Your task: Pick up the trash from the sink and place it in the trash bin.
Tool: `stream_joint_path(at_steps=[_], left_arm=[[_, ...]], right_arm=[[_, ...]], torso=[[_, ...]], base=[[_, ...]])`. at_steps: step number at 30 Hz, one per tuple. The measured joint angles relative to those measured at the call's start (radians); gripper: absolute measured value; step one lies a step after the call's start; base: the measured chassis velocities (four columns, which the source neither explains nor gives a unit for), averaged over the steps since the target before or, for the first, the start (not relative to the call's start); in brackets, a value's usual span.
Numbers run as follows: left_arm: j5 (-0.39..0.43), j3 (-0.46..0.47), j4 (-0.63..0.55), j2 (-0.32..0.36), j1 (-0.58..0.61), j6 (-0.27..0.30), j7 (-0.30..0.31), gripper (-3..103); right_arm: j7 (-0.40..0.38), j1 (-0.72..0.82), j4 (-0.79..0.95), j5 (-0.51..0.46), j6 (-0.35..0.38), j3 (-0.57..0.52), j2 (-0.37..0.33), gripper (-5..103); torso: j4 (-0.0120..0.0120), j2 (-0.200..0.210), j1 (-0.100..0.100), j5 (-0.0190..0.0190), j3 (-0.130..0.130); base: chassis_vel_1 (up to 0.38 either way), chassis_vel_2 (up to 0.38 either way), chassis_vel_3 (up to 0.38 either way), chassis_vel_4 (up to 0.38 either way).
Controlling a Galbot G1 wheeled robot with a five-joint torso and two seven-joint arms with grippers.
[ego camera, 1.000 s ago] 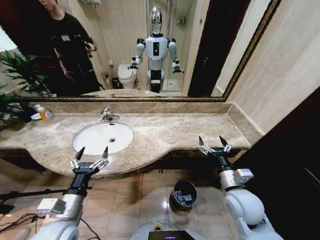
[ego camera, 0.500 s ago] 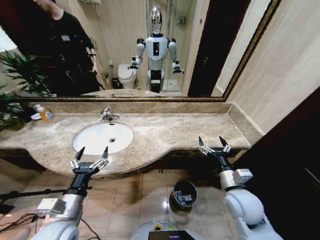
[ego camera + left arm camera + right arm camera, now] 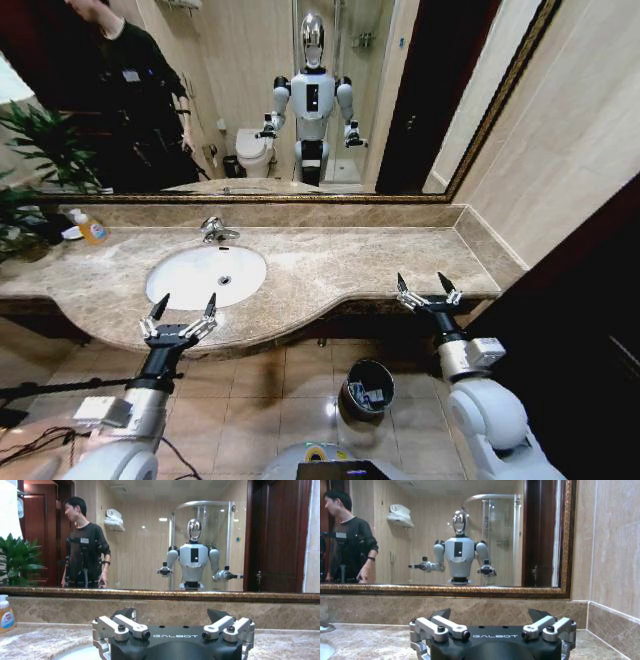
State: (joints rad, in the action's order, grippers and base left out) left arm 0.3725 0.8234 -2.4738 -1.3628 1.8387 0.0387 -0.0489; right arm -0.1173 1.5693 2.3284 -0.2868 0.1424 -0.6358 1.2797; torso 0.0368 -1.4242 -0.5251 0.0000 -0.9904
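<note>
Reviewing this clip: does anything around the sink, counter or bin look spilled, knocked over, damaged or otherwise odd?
Nothing stands out. The sink looks clean, the soap bottle stands upright on the counter, and the trash bin sits upright on the floor with items inside. The left gripper and right gripper hover open, holding nothing.

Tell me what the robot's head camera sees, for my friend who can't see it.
An empty white sink sits in a brown marble counter. The robot's left tool and right tool hover open before it, holding nothing. A small dark trash bin stands on the floor below.
</note>
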Motion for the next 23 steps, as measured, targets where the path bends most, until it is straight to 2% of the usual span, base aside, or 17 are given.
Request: stream_joint_path(at_steps=[23], left_arm=[[0.000,0.000,0.000,0.000,0.000,0.000,0.000,100]], right_arm=[[0.000,0.000,-0.001,0.000,-0.001,0.000,0.000,100]], torso=[[0.0000,0.000,0.000,0.0000,0.000]], base=[[0.000,0.000,0.000,0.000]])
